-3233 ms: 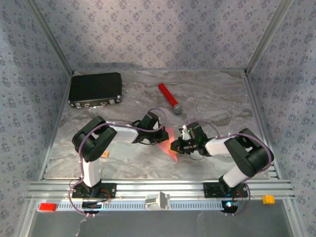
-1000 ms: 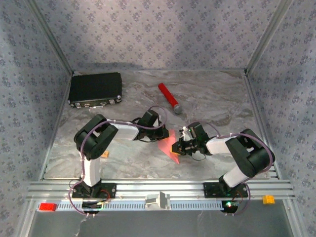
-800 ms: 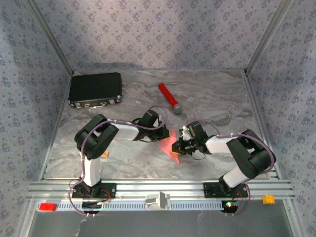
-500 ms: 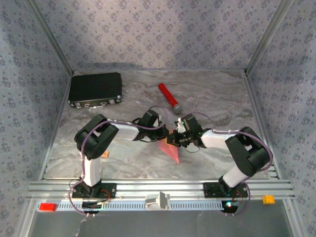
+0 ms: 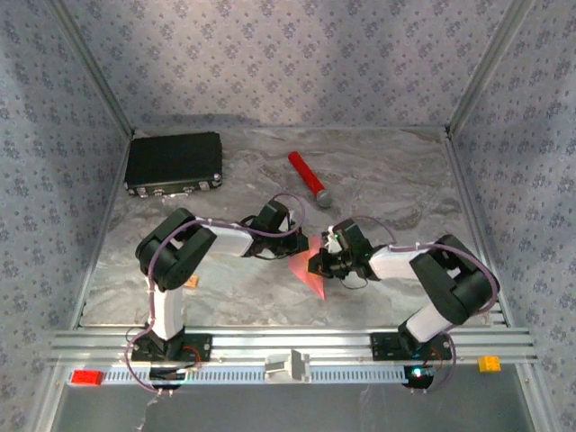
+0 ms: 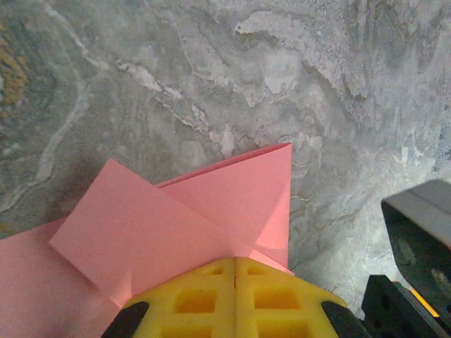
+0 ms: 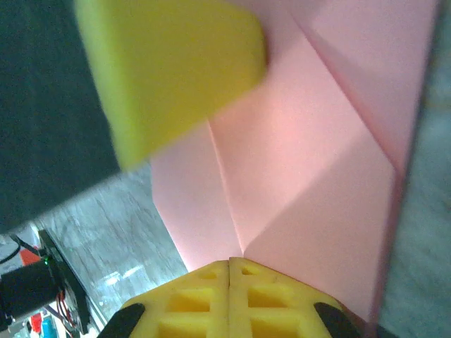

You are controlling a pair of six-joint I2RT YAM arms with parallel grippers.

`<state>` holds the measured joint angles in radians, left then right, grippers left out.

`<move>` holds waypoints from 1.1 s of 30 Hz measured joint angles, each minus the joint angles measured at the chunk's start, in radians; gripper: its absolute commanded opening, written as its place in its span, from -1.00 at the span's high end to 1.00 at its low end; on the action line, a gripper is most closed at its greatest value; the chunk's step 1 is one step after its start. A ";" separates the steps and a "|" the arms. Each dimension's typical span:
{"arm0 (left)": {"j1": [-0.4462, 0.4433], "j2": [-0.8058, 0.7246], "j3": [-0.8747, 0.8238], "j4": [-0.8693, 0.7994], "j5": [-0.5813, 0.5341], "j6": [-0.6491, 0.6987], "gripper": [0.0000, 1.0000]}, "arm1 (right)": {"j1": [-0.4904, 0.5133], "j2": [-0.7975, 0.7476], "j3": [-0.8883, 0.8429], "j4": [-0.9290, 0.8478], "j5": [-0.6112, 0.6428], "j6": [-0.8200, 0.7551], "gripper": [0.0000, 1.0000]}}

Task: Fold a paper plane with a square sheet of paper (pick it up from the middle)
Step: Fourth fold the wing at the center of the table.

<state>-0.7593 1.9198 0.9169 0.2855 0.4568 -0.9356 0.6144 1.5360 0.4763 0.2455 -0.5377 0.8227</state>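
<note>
- A black case (image 5: pixel 174 162) lies at the far left of the marbled table (image 5: pixel 405 180), well apart from the arms.
- A small tan block (image 5: pixel 192 282) peeks out beside the left arm's elbow, near the left edge.
- The left gripper (image 5: pixel 295 247) (image 6: pixel 236 271) reaches in from the left to the middle of the table. Its yellow pads (image 6: pixel 204 299) are closed flat against each other and bear on the paper. I cannot tell whether any paper is pinched between them.
- A red cylinder with grey tip (image 5: pixel 308 178) lies farther back, apart from both grippers.
- The square sheet of paper (image 5: pixel 311 275) (image 6: pixel 176 225) (image 7: pixel 303 162) sits mid-table between the two grippers, pink and partly folded, with flaps overlapping and creases showing. One pointed corner faces the near edge.
- The right gripper (image 5: pixel 320 264) (image 7: pixel 229 271) meets the paper from the right, just beside the left one. Its yellow pads (image 7: pixel 275 292) are also closed together, and a crease runs straight to their seam. Whether they clamp the sheet is unclear.
</note>
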 measured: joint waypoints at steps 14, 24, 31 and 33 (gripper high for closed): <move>0.000 0.001 -0.002 0.004 0.001 -0.001 1.00 | 0.014 -0.291 -0.125 -0.158 0.011 0.012 0.86; 0.006 0.001 -0.003 0.006 0.000 -0.001 1.00 | 0.074 -0.184 -0.037 -0.118 0.023 0.042 0.83; 0.006 0.001 -0.003 0.007 0.001 -0.001 1.00 | 0.076 -0.164 -0.130 -0.044 0.022 0.060 0.83; 0.006 0.001 -0.003 0.007 0.001 -0.001 1.00 | 0.078 -0.191 -0.157 -0.031 0.019 0.062 0.83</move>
<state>-0.7528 1.9205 0.9134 0.2928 0.4576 -0.9367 0.6922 1.3453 0.3195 0.2142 -0.5186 0.8845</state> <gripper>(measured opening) 0.045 0.084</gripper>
